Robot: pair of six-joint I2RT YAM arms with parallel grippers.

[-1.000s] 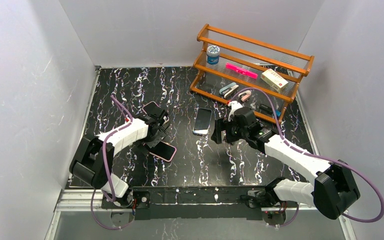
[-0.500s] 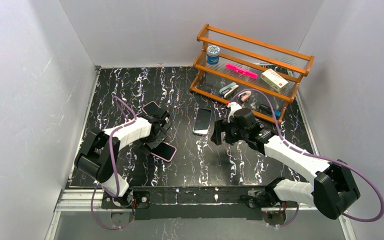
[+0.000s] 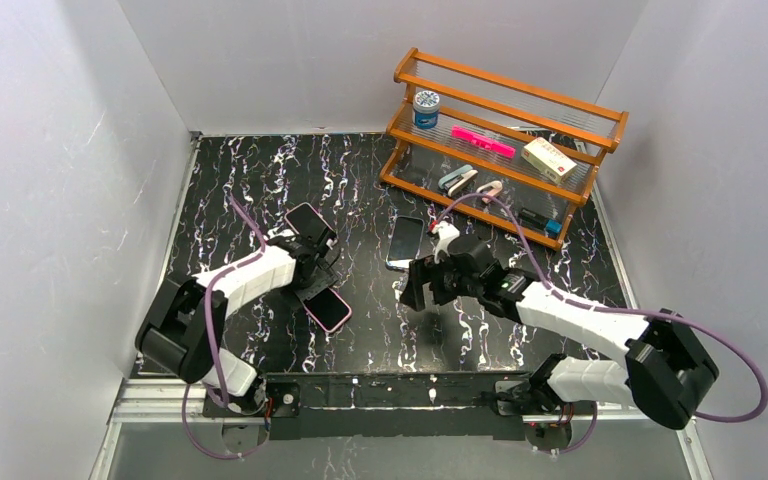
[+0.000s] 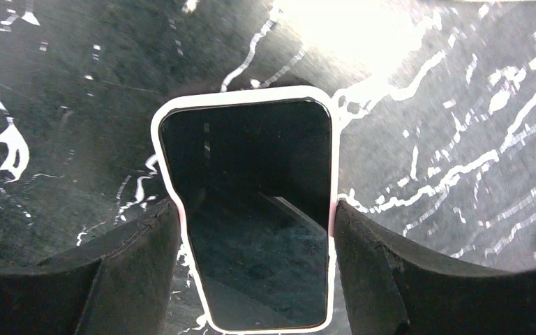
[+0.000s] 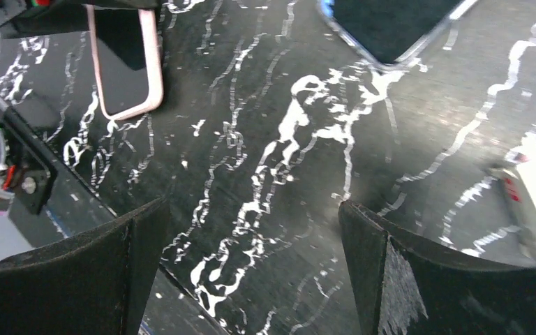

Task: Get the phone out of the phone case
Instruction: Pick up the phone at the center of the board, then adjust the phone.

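Bright even light, glare on table (image 4: 370, 31)

The tabletop (image 3: 360, 180) is glossy black stone-look with white veins, throwing glare. The phone (image 4: 251, 209) has a smooth, mirror-like glass screen. Its case (image 4: 244, 93) rim looks like smooth pale-pink plastic. The rack (image 3: 500, 105) is varnished wood.

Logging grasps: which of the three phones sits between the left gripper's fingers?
The frontmost pink-cased phone; the other pink phone and the clear-cased phone lie farther back, ungripped.

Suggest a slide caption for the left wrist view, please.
Left gripper grips the cased phone across its width, screen up, on the black marble table.
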